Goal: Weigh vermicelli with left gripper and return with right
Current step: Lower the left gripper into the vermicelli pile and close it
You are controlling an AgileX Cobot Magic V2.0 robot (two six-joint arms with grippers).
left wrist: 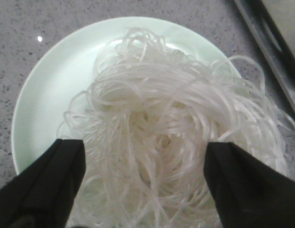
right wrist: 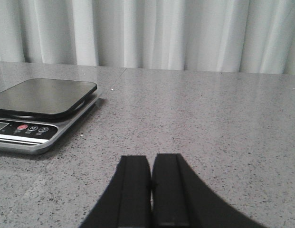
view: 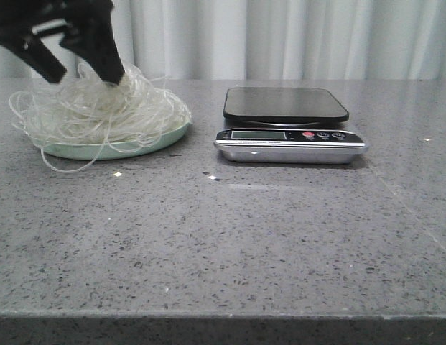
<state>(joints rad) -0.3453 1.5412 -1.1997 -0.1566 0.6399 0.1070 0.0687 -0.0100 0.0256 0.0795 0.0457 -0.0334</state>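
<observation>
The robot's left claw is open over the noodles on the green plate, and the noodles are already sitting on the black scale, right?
Not quite. The left gripper is open over the vermicelli, but the noodles lie on the green plate, not the scale. The front view shows the scale's black top bare, standing apart to the right of the plate.

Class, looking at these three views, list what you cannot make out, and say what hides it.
Scale display reading: too small, front view.
Plate centre: covered by vermicelli.
Left gripper fingertips: visible at the top of the strands, contact unclear.
Right gripper: arm cut off by frame edge.
</observation>
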